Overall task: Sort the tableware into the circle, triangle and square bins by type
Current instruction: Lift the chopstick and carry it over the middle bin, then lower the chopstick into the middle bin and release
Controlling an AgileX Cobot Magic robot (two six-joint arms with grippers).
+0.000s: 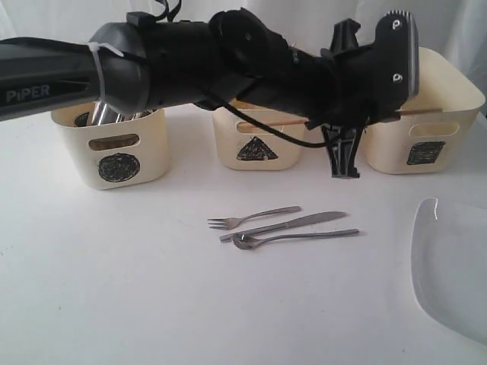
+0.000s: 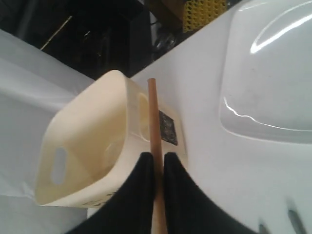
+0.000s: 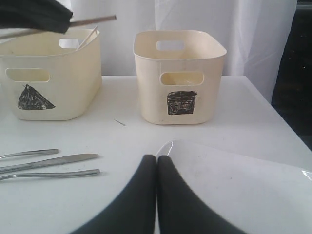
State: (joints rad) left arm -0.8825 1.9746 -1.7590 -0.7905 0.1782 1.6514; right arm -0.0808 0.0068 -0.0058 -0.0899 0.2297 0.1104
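My left gripper (image 2: 157, 155) is shut on a wooden chopstick (image 2: 153, 117), which runs out between its fingers toward the square bin (image 2: 97, 146). The right wrist view shows that chopstick (image 3: 95, 19) held level above the triangle bin (image 3: 48, 92), with a second chopstick (image 3: 87, 36) leaning inside. My right gripper (image 3: 157, 157) is shut on nothing, held back from the clear plate. Fork (image 1: 251, 219), knife (image 1: 285, 226) and spoon (image 1: 293, 237) lie together on the table. Steel pieces stand in the circle bin (image 1: 114, 148).
The left arm (image 1: 228, 61) stretches across above the three bins, hiding much of the triangle bin's rim. The square bin (image 1: 426, 122) looks empty inside. The plate (image 1: 453, 266) reaches the table's right front edge. White cloth hangs behind.
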